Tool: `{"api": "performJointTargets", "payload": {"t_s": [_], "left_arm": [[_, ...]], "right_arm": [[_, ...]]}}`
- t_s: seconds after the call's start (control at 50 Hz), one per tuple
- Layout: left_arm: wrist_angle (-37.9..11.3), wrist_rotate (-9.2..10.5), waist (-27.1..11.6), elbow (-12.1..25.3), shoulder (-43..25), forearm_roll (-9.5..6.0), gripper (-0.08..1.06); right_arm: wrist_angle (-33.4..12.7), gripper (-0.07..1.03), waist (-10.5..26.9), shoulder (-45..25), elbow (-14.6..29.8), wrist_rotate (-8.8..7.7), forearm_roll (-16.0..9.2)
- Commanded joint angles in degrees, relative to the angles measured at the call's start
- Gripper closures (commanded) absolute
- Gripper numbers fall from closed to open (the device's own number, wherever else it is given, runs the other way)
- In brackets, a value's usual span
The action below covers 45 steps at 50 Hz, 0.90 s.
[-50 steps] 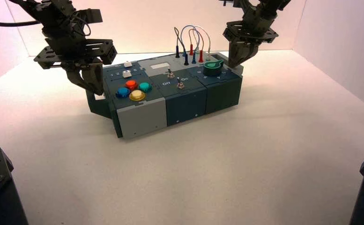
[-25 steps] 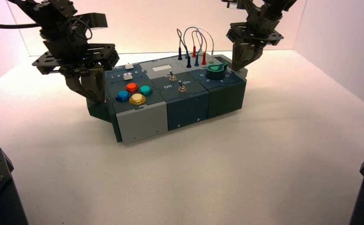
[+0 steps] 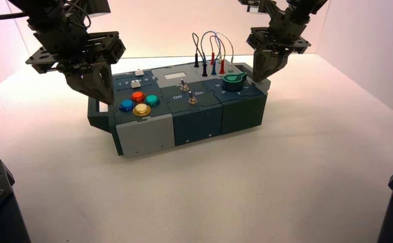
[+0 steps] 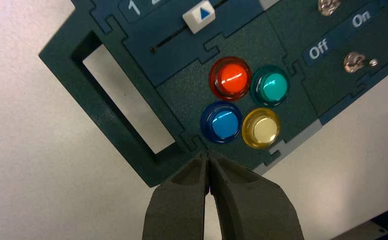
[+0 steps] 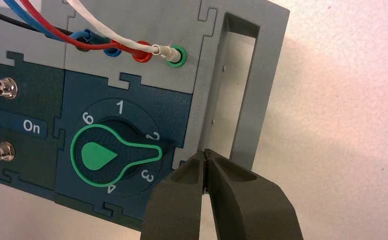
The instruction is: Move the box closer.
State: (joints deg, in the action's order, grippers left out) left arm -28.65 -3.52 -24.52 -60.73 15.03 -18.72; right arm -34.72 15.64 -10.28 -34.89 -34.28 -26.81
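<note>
1. The box [image 3: 184, 109] stands on the white worktop [image 3: 234, 192], towards the far side of it, turned a little so that its left end sits nearer to me than its right end.
2. My left gripper [image 3: 99, 90] hangs over the box's left end, just above the dark teal handle [image 4: 117, 107] there. My left wrist view shows its jaws pressed together, tips meeting, with nothing between them, at the edge of the panel beside the handle.
3. Just next to those tips sit 4 round buttons: red [image 4: 230, 78], teal [image 4: 270, 86], blue [image 4: 221, 122] and yellow [image 4: 261, 128], in a tight cluster. Further along that panel is a white slider cap [image 4: 200, 15] with a blue triangle on it, in a slot close to the printed 1.
4. My right gripper [image 3: 263, 73] is at the box's right end, by the grey handle [image 5: 251, 90]. Its jaws are also closed together, empty, with the tips at the inner edge of that handle's opening.
5. Close beside them is the green knob [image 5: 113, 155], its pointer aimed between the printed 2 and 3.
6. The middle section carries 2 metal toggle switches [image 5: 4, 150], with Off and On lettering between them.
7. Along the back edge, looped wires [image 3: 210, 45] in white, red, blue and black are plugged into a row of sockets [image 5: 176, 56]; the white one ends in the green socket nearest the grey handle.
</note>
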Motion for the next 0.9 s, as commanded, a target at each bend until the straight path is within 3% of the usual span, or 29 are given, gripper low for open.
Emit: {"api": "performJointTargets", "payload": {"t_s": [0.02,0.52,0.9], "left_arm": [[0.53,0.09,-0.18,0.53,1.41,0.00,1.01],[1.58,0.44,-0.18,-0.18,1.23,-0.09,1.01],[2.64,0.62,-0.18,-0.09,1.05,0.00,1.01]], "right_arm": [[-0.44,0.98,1.49,1.23,-0.18,0.18,-0.18],[0.26,0.98,2.55,4.31,-3.43,0.97,-0.26],[2.37,0.98,2.64,6.33,-8.61,2.81,-0.35]]}}
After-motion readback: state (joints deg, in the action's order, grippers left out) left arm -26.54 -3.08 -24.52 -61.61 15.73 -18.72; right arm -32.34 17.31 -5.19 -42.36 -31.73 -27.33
